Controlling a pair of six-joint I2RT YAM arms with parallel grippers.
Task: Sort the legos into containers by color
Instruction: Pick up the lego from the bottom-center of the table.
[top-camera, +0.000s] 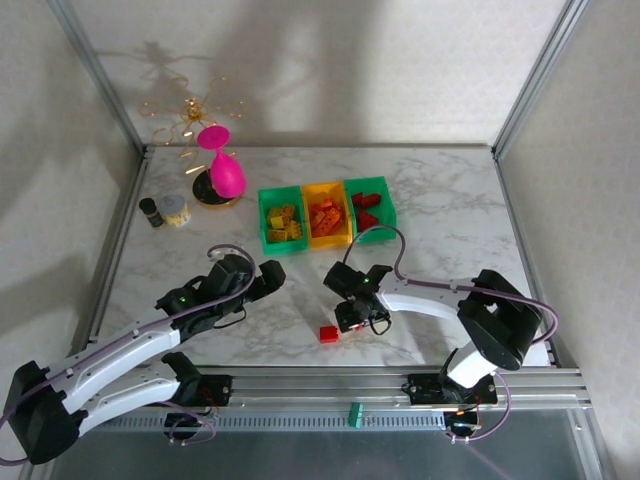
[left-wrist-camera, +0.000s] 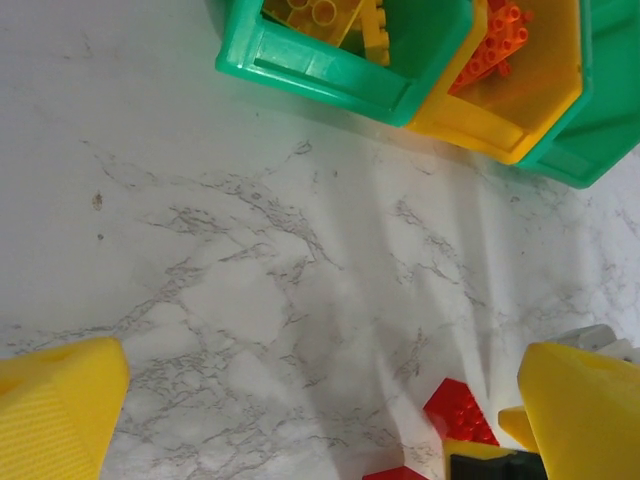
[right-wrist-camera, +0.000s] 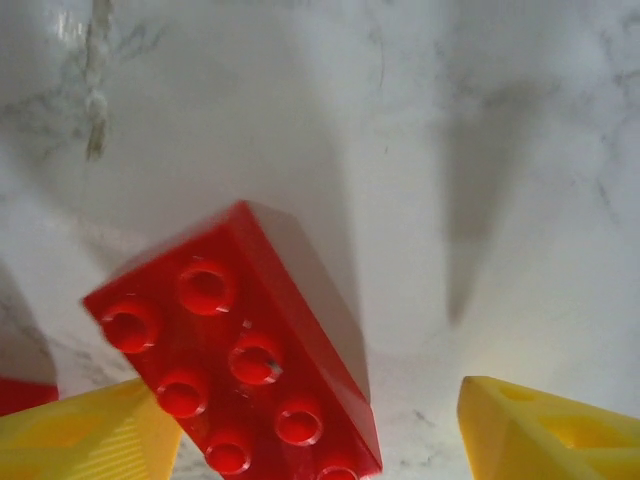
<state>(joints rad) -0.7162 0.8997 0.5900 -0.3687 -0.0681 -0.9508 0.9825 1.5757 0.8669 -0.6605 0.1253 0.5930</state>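
Right wrist view: the red brick (right-wrist-camera: 240, 370) lies skewed on the surface (right-wrist-camera: 450, 150), lower centre, between my right hand's (right-wrist-camera: 300, 405) parted fingers, not yet grasped. I should square up to its long sides before clenching, then carry it to the red-filled green bin (top-camera: 388, 212).

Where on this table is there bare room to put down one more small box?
Bare marble right of the bins, up to the table edge, and in front of them. Crowded: back left, around the pink ornament and tins; also by the red brick.
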